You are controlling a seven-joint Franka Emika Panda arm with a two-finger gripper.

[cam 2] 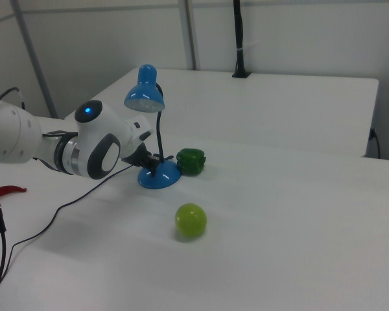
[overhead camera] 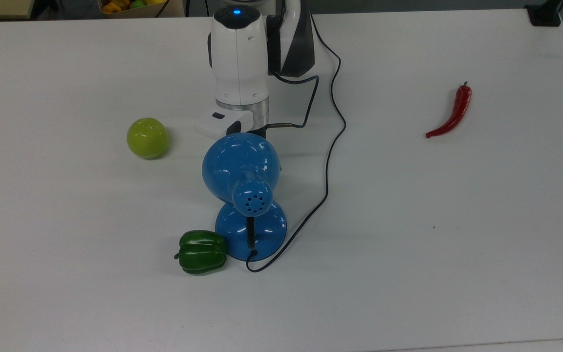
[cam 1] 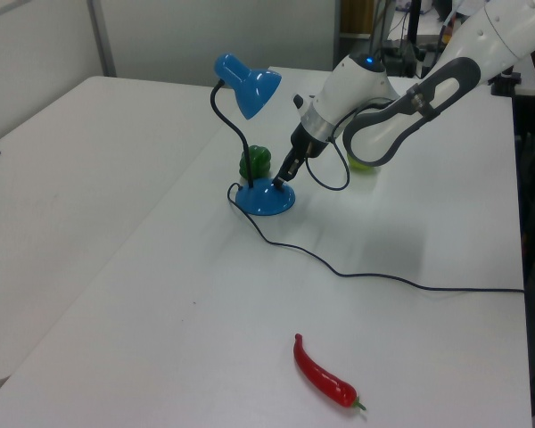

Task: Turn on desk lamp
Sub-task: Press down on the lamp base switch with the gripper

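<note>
Left view puts your hand (cam 1: 279, 177) on the desk lamp (cam 1: 264, 198) base; its fingers are shut. Shade looks unlit, so switching remains.

You have bright, even overhead light on the white worktop (overhead camera: 433, 254), soft faint shadows beside each object, small glare spots on the glossy blue desk lamp (overhead camera: 240, 166) shade, a cool bluish cast, mild softness in the side views.
</note>
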